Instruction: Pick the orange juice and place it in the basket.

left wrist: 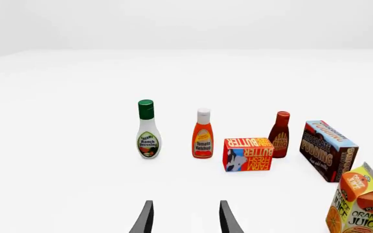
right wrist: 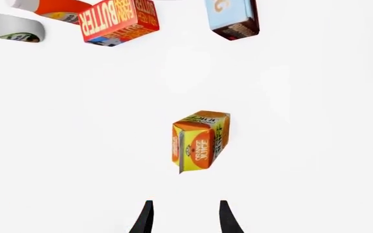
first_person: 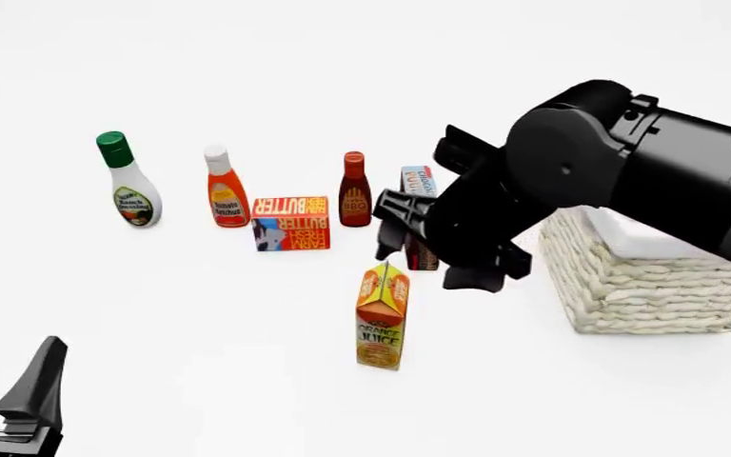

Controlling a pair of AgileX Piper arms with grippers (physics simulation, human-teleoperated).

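Observation:
The orange juice is a small orange and yellow gable-topped carton standing upright on the white table, left of the basket. The basket is large, cream wicker with a white lining. My right gripper hangs above the carton, open and empty, and looks down on the carton's top. My right arm covers part of the basket. My left gripper is open and empty at the near left, far from the carton. In the left wrist view the carton stands well to one side of the left gripper.
A row of groceries stands behind the carton: ranch dressing, ketchup, a butter box, a dark sauce bottle and a pudding box, which is partly hidden by my right gripper.

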